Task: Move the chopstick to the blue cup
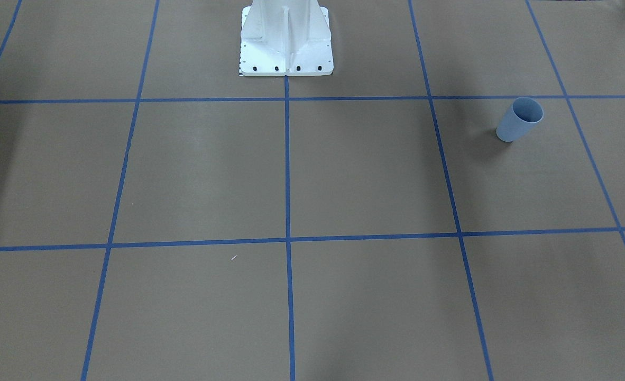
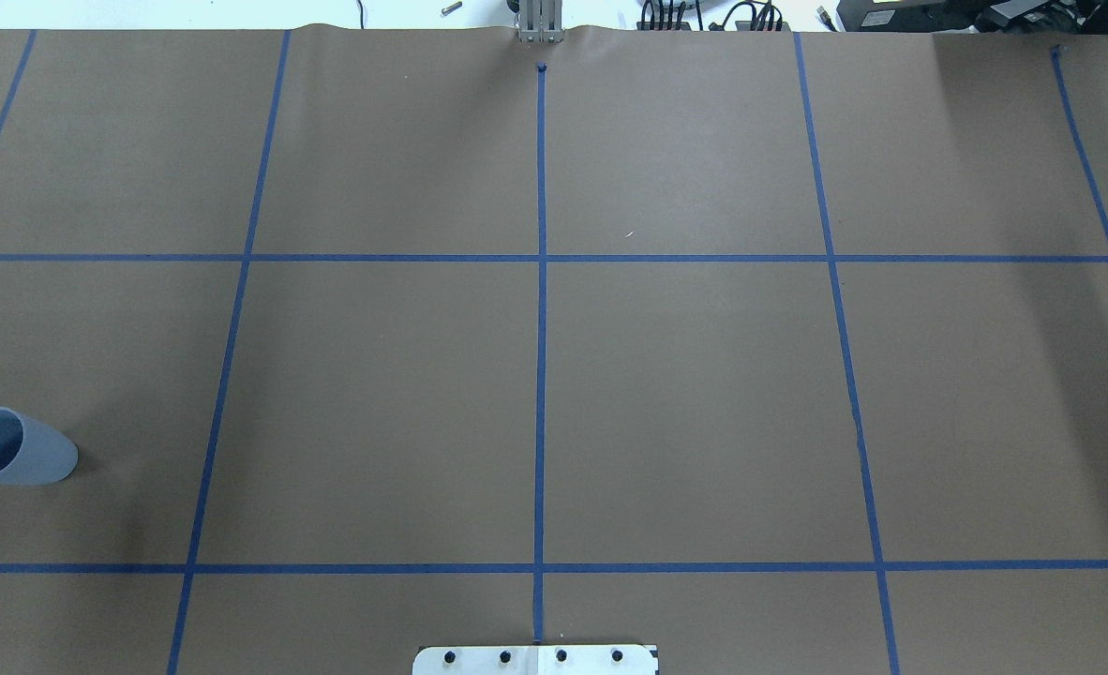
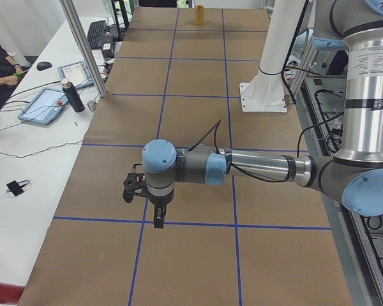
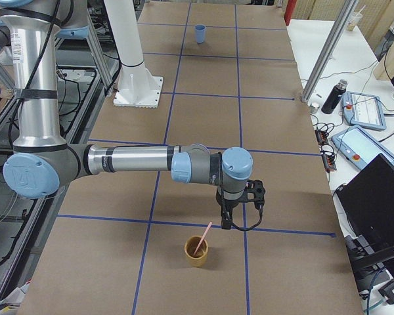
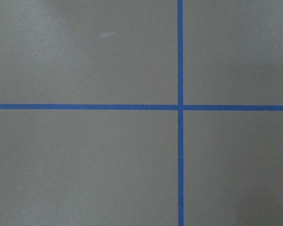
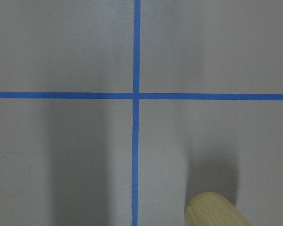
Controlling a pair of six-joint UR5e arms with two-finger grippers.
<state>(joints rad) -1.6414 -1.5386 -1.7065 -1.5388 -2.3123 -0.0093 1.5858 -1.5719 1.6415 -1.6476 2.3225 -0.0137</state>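
The blue cup stands upright on the robot's left side of the table; it also shows in the overhead view and far off in the exterior right view. One pink chopstick leans in a tan cup, whose outer side also shows in the right wrist view. My right gripper hangs just above and beside that cup; I cannot tell if it is open. My left gripper points down over bare table; I cannot tell its state. No fingers show in the wrist views.
The white robot pedestal stands at the table's middle edge. Blue tape lines grid the brown table. A side table holds tablets and a dark bottle. A laptop and a bottle sit beside the right end.
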